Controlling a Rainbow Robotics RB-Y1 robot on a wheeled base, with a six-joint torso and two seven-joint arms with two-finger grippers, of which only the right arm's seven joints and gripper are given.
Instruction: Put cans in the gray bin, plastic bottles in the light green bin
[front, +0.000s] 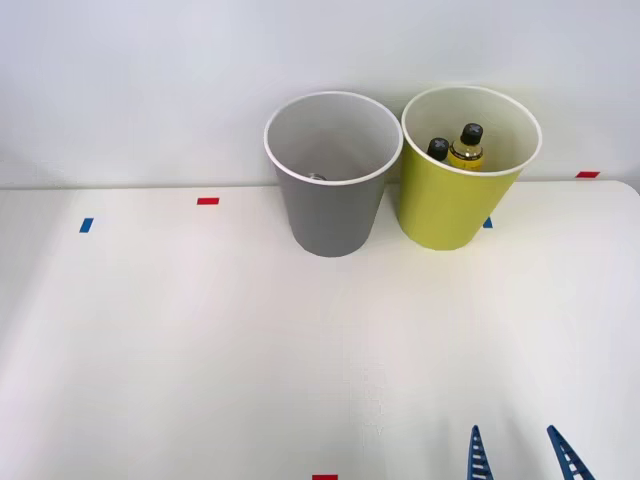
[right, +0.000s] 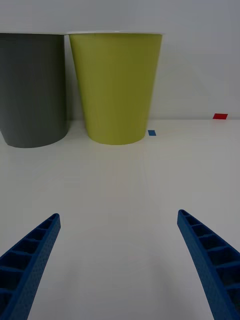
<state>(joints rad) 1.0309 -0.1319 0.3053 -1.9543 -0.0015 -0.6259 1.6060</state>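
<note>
1. Two bins stand upright, side by side and nearly touching, at the far side of the white table (front: 200, 340): the gray bin (front: 330, 210) on the robot's left, the light green bin (front: 455, 205) on its right.
2. Two plastic bottles (front: 466, 146) stand inside the light green bin, black caps up; one has a shiny yellow body, the other shows little beyond its cap. A small shiny item sits low inside the gray bin; what it is cannot be made out.
3. The right gripper (front: 523, 455) hovers at the near edge of the table, well apart from both bins. Its blue ribbed fingers (right: 30, 255) are spread wide and hold nothing.
4. Judgement: sorting looks complete or nearly so.
5. Handling, as a judgement: the bottles look small, light and stiff, with smooth, slippery bodies. The best hold would be across the body just below the cap, jaws squarely on either side.
6. Risk: the bins look light and tall, so a brush against a rim could tip them.
</note>
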